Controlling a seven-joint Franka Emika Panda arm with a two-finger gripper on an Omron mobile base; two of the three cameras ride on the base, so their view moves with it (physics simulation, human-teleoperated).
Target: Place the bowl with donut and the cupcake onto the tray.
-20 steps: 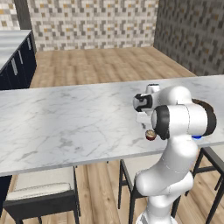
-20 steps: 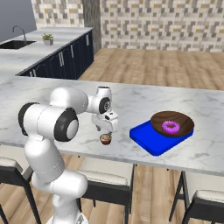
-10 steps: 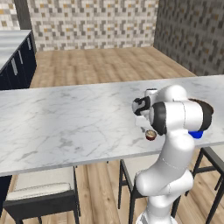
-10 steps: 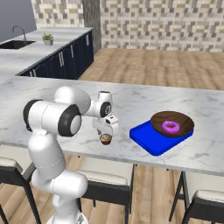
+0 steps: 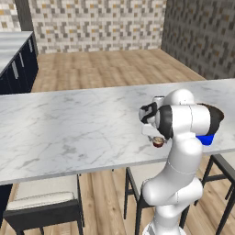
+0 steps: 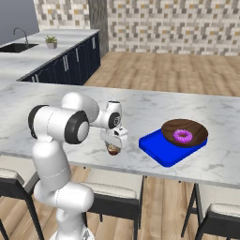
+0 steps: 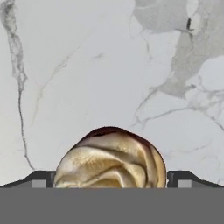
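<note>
In the left base view the white arm bends over the near edge of the marble bench (image 5: 69, 133), toward its right end. The pincer (image 5: 157, 139) points down, and the cupcake (image 5: 158, 142) sits between its tips, on the bench surface. A sliver of the blue tray (image 5: 206, 139) shows past the arm's elbow, close to the same near edge. A stool (image 5: 43, 209) stands below the bench at the lower left.

In the right base view the pincer (image 6: 113, 147) hangs from the wrist over the near edge of the bench (image 6: 140, 105), open around the cupcake (image 6: 112, 150), whose dark wrapper and tan top show below the white hand. To its right, well apart along the near edge, lies the tray (image 6: 154, 146), turned at an angle to the edge. The bowl (image 6: 185, 132) rests on the tray's far right part and overhangs its rim, with the donut (image 6: 183, 136) lying in the bowl's middle. A sink (image 6: 16, 46) and a small potted plant (image 6: 50, 42) sit on the far counter at the upper left.

In the hand view the cupcake (image 7: 111, 159) fills the lower middle — its swirled tan top is between the two dark fingertips (image 7: 41, 179), one at each side, with veined marble beyond.
</note>
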